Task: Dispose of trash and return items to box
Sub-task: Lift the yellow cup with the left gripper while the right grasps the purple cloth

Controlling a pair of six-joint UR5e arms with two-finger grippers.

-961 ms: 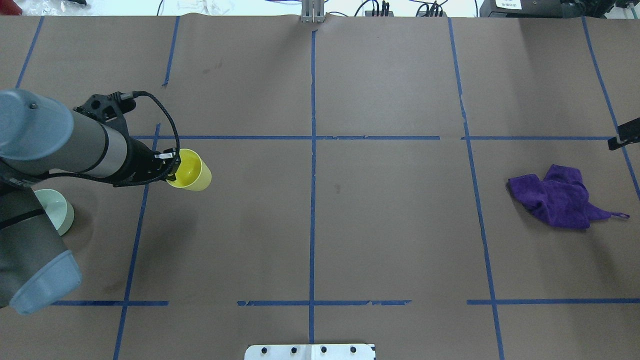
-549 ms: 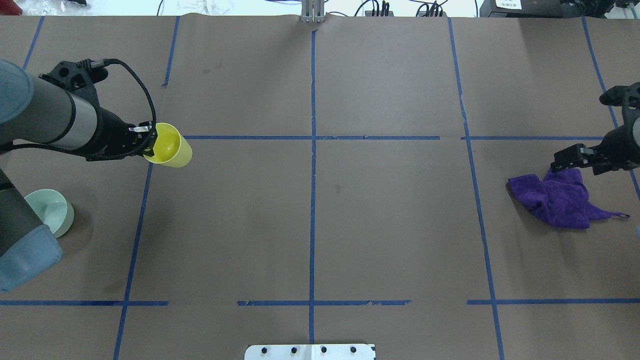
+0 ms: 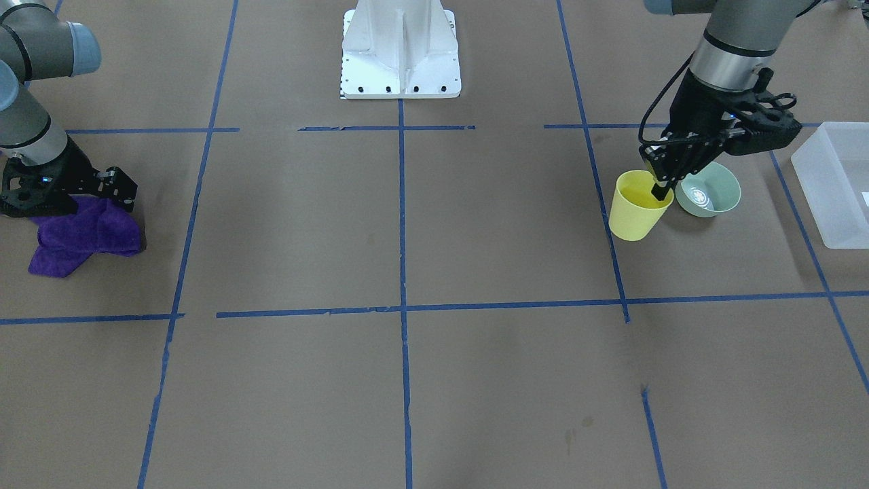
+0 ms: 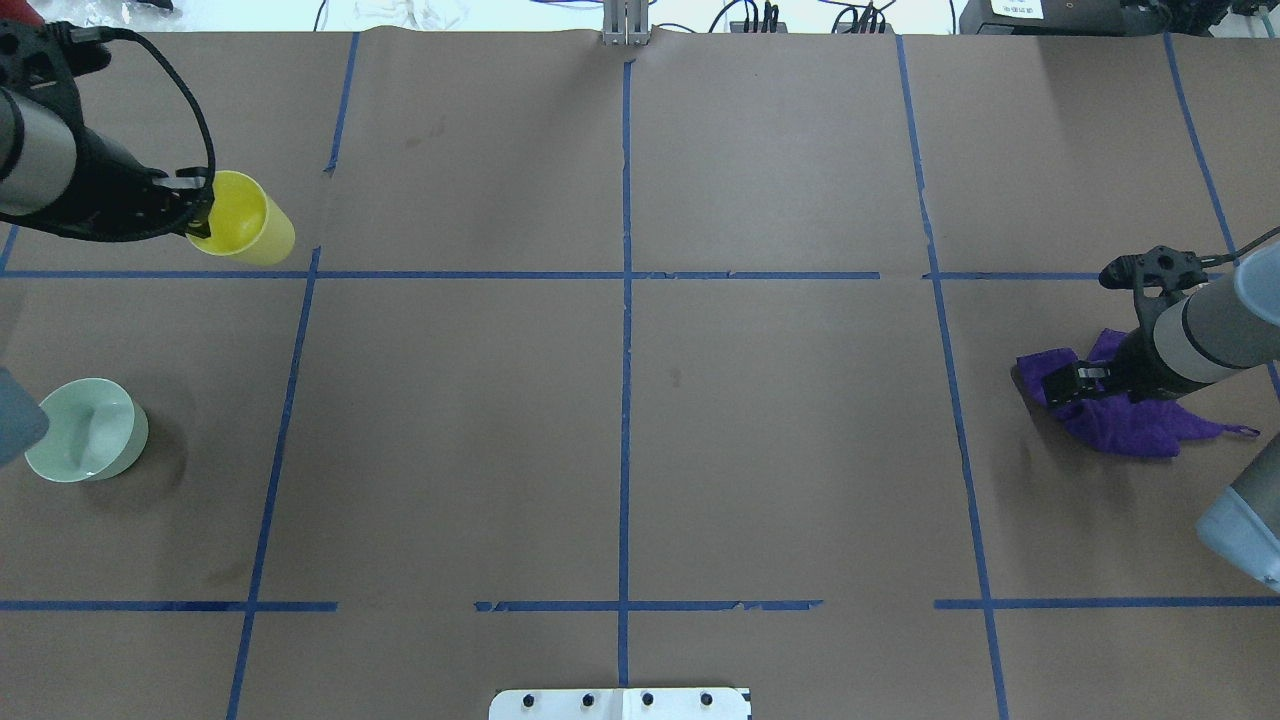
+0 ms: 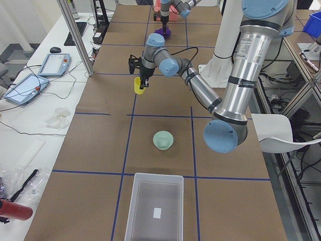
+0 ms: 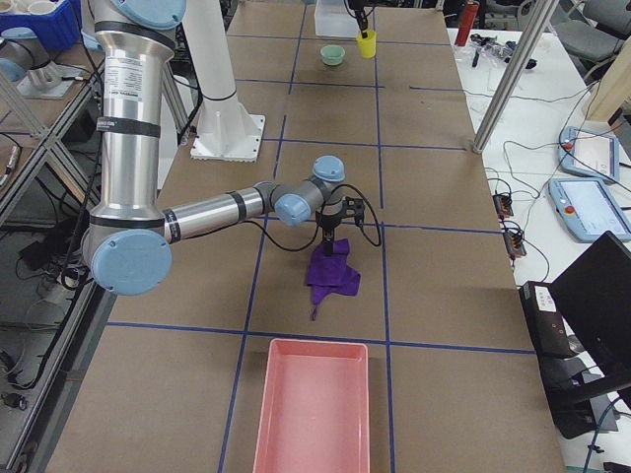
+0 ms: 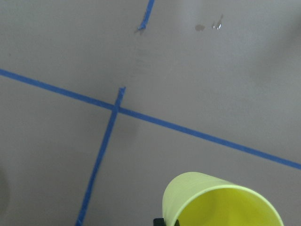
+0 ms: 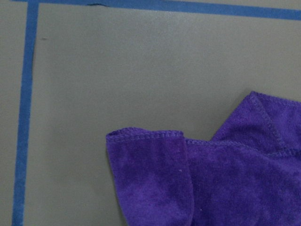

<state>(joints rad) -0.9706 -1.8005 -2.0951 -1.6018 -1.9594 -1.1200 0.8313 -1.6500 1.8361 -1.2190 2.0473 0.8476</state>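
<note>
My left gripper (image 4: 203,215) is shut on the rim of the yellow cup (image 4: 245,228), one finger inside it, and holds it upright above the table's far left. From the front, the cup (image 3: 635,207) hangs beside the pale green bowl (image 3: 711,192). The bowl (image 4: 85,443) stands on the table at the left edge. The frosted box (image 3: 838,183) lies further left and also shows in the exterior left view (image 5: 155,208). My right gripper (image 4: 1068,384) looks open and is low over a purple cloth (image 4: 1130,420).
A pink tray (image 6: 311,404) lies at the table's right end, beyond the purple cloth (image 6: 330,276). The white robot base (image 3: 400,51) stands at the near middle edge. Blue tape lines cross the brown table (image 4: 620,400).
My left arm has carried the yellow cup farther away and to the left, uncovering the bowl. My right arm has come in from the right edge and lowered onto the purple cloth.
</note>
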